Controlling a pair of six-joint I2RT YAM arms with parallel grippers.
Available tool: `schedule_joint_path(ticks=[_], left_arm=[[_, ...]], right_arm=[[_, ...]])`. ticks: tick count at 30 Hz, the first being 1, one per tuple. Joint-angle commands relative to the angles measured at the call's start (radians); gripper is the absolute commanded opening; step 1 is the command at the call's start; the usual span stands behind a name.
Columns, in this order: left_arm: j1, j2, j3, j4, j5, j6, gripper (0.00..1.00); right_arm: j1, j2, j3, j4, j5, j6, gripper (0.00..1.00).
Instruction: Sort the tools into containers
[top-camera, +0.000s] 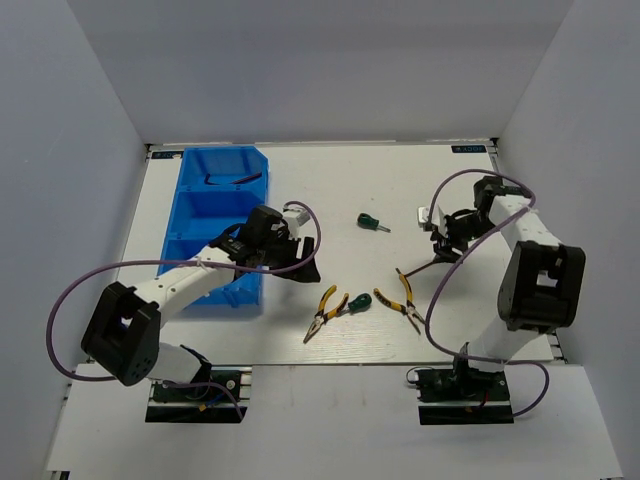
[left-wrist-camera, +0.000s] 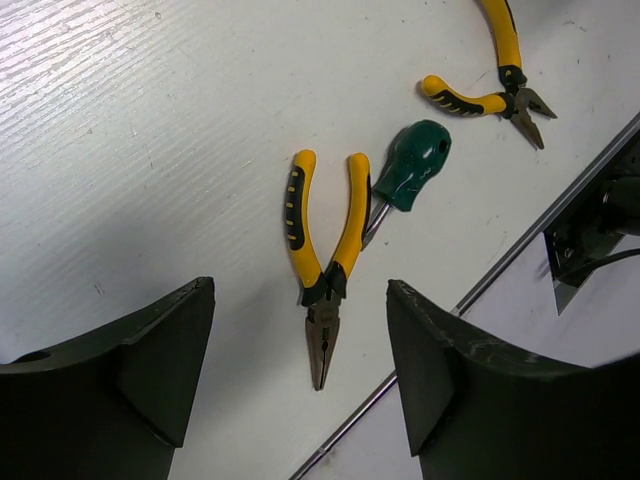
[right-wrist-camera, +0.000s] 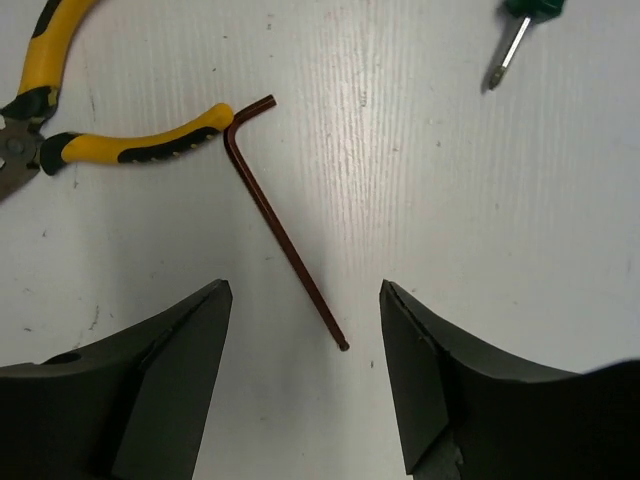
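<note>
The right hand (right-wrist-camera: 305, 292) hangs partly open over the thin dark L-shaped hex key (right-wrist-camera: 285, 235), flat on the white surface (right-wrist-camera: 480, 220), its bend just beside the handle of yellow-and-black pliers (right-wrist-camera: 150, 147). Closing here may only skate the key away (it lies very low) or nudge those pliers. The left hand (left-wrist-camera: 300, 295), wide open, hovers over a second yellow-and-black pliers (left-wrist-camera: 325, 283) touching a stubby green-handled screwdriver (left-wrist-camera: 412, 165); a grab could drag both, well apart from the bright blue plastic bins (top-camera: 205, 205)
</note>
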Motion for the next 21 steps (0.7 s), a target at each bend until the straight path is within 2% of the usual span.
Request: schedule_joint_path(ticks=[1,4,7,11,21], left_arm=[[-0.008,-0.059,-0.005,0.001,-0.033,-0.019,0.8],[-0.018,-0.068,-0.015,-0.008,-0.057,-0.042,0.8],[-0.018,-0.079,-0.025,-0.008,-0.066,-0.053,0.8],[-0.018,-0.079,-0.035,0.003,-0.066,-0.074,0.8],[-0.036,-0.079,-0.013,-0.012,-0.095,-0.097,0.81]], right_arm=[[-0.007,0.088,0.069,-0.185,-0.053,-0.337,0.67],[-0.007,0.108,0.032,-0.153,-0.022,-0.382,0.67],[0.0,0.116,-0.02,-0.006,-0.019,-0.336,0.67],[0.01,0.171,0.04,-0.046,0.022,-0.325,0.67],[0.042,0.249,0.043,-0.098,0.097,-0.405,0.61]])
